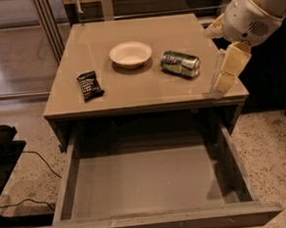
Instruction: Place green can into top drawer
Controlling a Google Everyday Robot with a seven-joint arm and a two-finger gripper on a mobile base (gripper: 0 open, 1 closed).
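The green can (180, 63) lies on its side on the cabinet top (180, 91), right of the middle. The top drawer (153, 184) is pulled fully out below the cabinet top, and nothing shows inside it. My gripper (224, 81) hangs from the white arm at the upper right. It is over the right front edge of the cabinet top, to the right of the can and a short way from it. It holds nothing that I can see.
A white bowl (130, 54) stands left of the can. A black snack-bar wrapper (90, 85) lies near the top's left front. A black object with cables (3, 145) is on the floor at the left. Glass panels stand behind at the left.
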